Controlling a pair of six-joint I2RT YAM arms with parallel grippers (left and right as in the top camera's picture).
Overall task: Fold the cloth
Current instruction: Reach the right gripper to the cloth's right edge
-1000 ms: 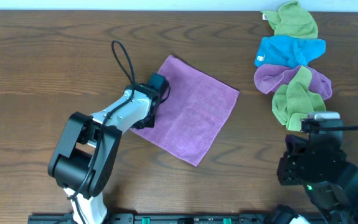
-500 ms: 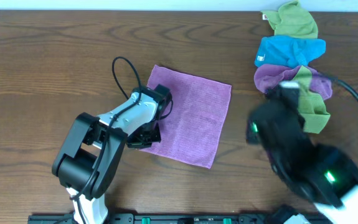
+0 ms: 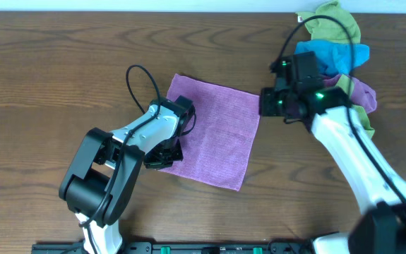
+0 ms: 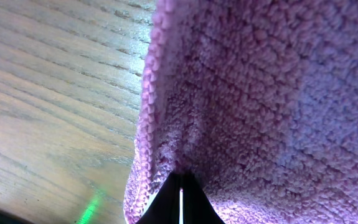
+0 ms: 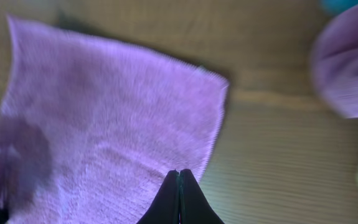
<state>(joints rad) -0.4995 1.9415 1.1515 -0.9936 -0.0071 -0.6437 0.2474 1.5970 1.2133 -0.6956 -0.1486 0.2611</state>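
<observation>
- Across the middle of the overhead frame, the cloth (image 3: 217,134) lies flat on the table (image 3: 40,77) in a single layer. No fold looks to have been made yet.
- At its lower-left edge the left gripper (image 3: 166,152) is closed. Its wrist view shows purple pile (image 4: 259,93) bunched right against the fingertips (image 4: 166,208), so it most likely has the edge pinched.
- Near the cloth's upper-right corner the right gripper (image 3: 269,103) hangs with its fingers pressed together and nothing between them. Its own view is blurred, looking down on the cloth (image 5: 104,112). It sits well above the table.
- To fold cleanly, the right claw would need to open, settle on that corner and pinch only the one layer.
- Both claws should then lift just clear of the wood and travel together, so the carried edge lands square on the opposite one without dragging the cloth.
- The heap of green, blue and purple cloths (image 3: 333,63) at the upper right lies just beside the right arm, so the sweep should steer away from it.
</observation>
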